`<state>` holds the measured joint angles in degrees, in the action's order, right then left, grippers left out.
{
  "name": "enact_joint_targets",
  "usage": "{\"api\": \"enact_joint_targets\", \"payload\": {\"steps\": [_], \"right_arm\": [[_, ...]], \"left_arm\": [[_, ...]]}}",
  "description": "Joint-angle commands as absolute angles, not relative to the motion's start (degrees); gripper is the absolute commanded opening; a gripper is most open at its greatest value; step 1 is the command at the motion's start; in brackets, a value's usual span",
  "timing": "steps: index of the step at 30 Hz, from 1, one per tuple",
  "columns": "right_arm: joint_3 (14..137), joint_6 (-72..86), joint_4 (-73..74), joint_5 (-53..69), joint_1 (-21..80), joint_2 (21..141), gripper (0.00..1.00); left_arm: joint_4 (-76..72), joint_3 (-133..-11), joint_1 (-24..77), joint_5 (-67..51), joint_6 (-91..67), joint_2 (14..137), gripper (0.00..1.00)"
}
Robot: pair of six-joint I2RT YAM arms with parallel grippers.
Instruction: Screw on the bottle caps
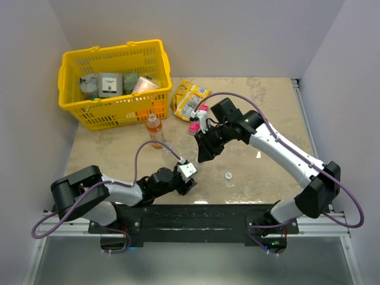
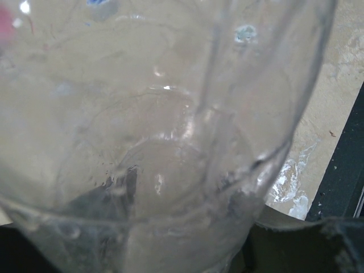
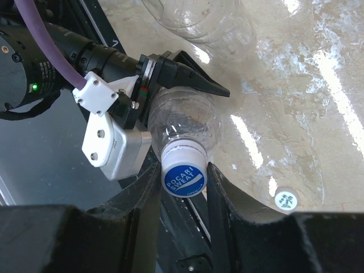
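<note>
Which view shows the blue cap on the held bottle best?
Right wrist: the blue cap faces the lens, print readable. Top external hides it behind the right gripper; left wrist shows only the bottle.

Blue cap (image 3: 183, 177), on the clear bottle (image 3: 187, 122) and between the fingers of the right tool (image 3: 182, 173): white lettering "POCARI SWEAT" in two lines. White cap (image 3: 286, 199), on the surface (image 3: 296, 114) to the tool's right: small dark mark, not legible. Labels in the yellow basket (image 1: 71, 71) and print on the yellow packet (image 1: 190, 98): too small to read.
</note>
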<state>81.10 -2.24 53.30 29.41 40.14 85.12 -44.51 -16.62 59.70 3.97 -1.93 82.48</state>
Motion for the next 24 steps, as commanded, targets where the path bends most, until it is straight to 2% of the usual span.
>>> {"api": "enact_joint_targets", "payload": {"steps": [1,6,8,10,16,20,24], "right_arm": [[83.23,-3.41,58.62,34.19,42.1,84.82,0.1],[87.78,-8.86,61.25,36.64,42.19,83.76,0.33],[90.6,-16.06,66.08,38.58,42.1,83.58,0.56],[92.81,-16.87,67.32,37.8,42.19,82.88,0.7],[94.92,-18.9,68.91,34.29,42.1,79.72,0.83],[93.61,-23.1,71.8,27.35,42.01,77.61,0.82],[84.5,-31.19,69.44,20.84,41.66,72.26,0.82]], "left_arm": [[-53.53,-21.27,59.33,4.57,-6.06,81.12,0.0],[-52.82,-20.92,59.15,3.34,-10.01,82.18,0.0],[-52.65,-20.57,58.89,2.03,-11.94,82.53,0.0],[-53.08,-20.13,58.8,0.45,-13.09,82.62,0.0],[-54.93,-20.04,58.89,-1.04,-12.48,83.5,0.0],[-55.37,-19.51,58.89,-2.72,-11.43,82.62,0.0],[-55.55,-18.72,58.89,-3.34,-9.32,81.56,0.0]]}}
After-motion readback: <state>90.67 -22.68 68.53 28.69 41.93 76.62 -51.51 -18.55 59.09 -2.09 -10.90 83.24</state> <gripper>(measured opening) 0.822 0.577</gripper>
